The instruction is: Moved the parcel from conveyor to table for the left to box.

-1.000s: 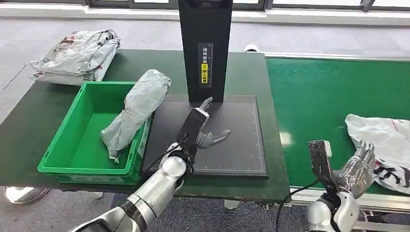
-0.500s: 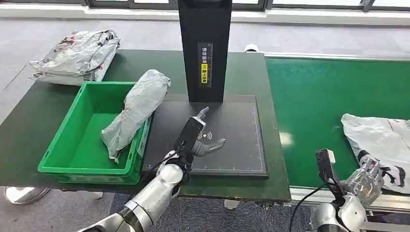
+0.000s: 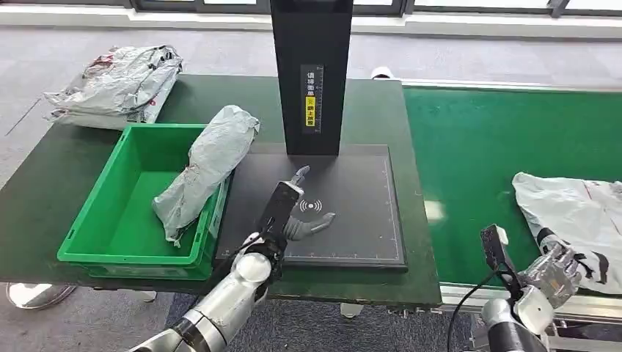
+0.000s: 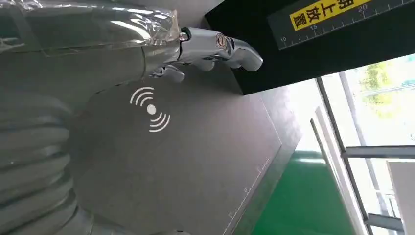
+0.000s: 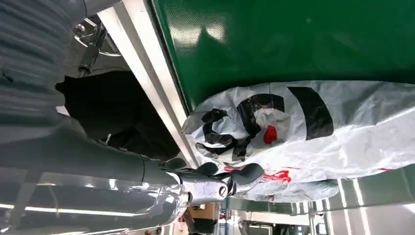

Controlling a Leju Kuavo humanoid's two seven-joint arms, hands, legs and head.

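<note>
Fingers of the left hand point(image 3: 299, 220) spread apart over the black pad point(image 3: 359, 213), holding nothing. Right hand point(image 3: 555, 270) sits by the white parcel point(image 3: 572, 213) on the green belt point(image 3: 477, 154); it is open, holding nothing.

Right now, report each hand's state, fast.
Left hand: open, holding nothing, fingers spread above the dark square scanner pad.
Right hand: open, holding nothing; it sits at the near edge of the white-and-black plastic parcel.
</note>
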